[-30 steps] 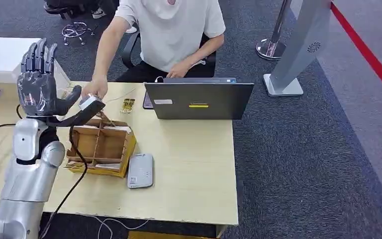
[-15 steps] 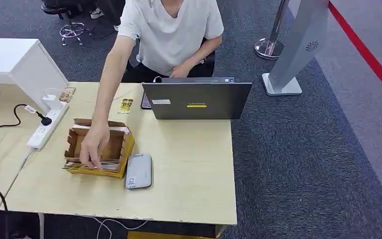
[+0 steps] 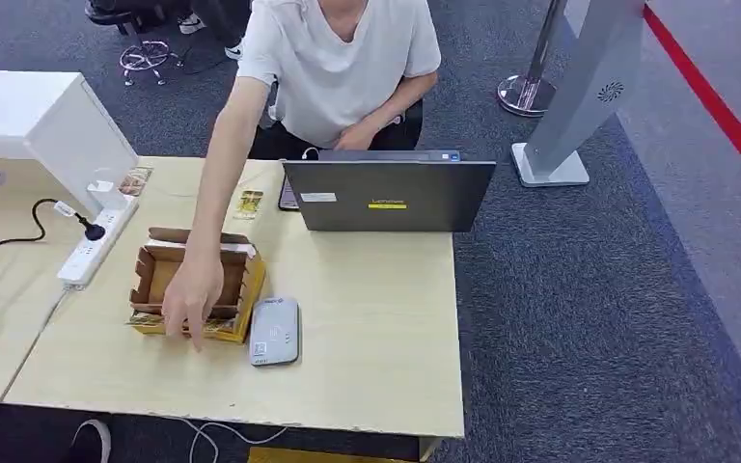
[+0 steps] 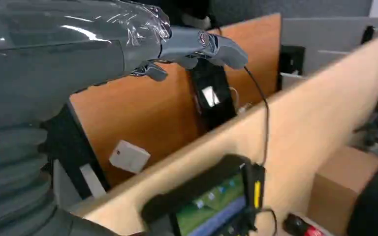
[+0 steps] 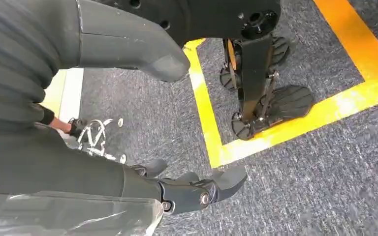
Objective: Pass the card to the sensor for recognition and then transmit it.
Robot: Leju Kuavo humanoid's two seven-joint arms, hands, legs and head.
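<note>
1. Two robot hands are off the table, so the task looks paused or between cycles; neither holds a card.
2. At about 9 o'clock on the table (image 3: 367,328) lies a white power strip (image 3: 92,249) with a black plug in it, well apart from the task's things.
3. Left of centre sits the cardboard box (image 3: 196,280), with dividers inside. A person's hand (image 3: 190,299) reaches into its near edge, at 7 o'clock of the laptop (image 3: 389,196). Whether that hand grips a card cannot be told; the card itself is not distinguishable, and is presumably inside the box.
4. Just beside the box, at its 4 o'clock, lies the grey sensor (image 3: 275,330), flat, with nothing on it. Judged from the person's earlier reach to the robot's hand, the hand-over is already done.
5. A small yellowish item (image 3: 247,204) lies near the laptop's left corner; too small to identify.
6. Left hand (image 4: 177,46): in its wrist view, fingers loosely curled and apart, holding nothing, beside a wooden partition and a small screen (image 4: 209,201).
7. Right hand (image 5: 187,189): hanging over grey carpet with yellow floor tape (image 5: 211,132), fingers apart, holding nothing.
</note>
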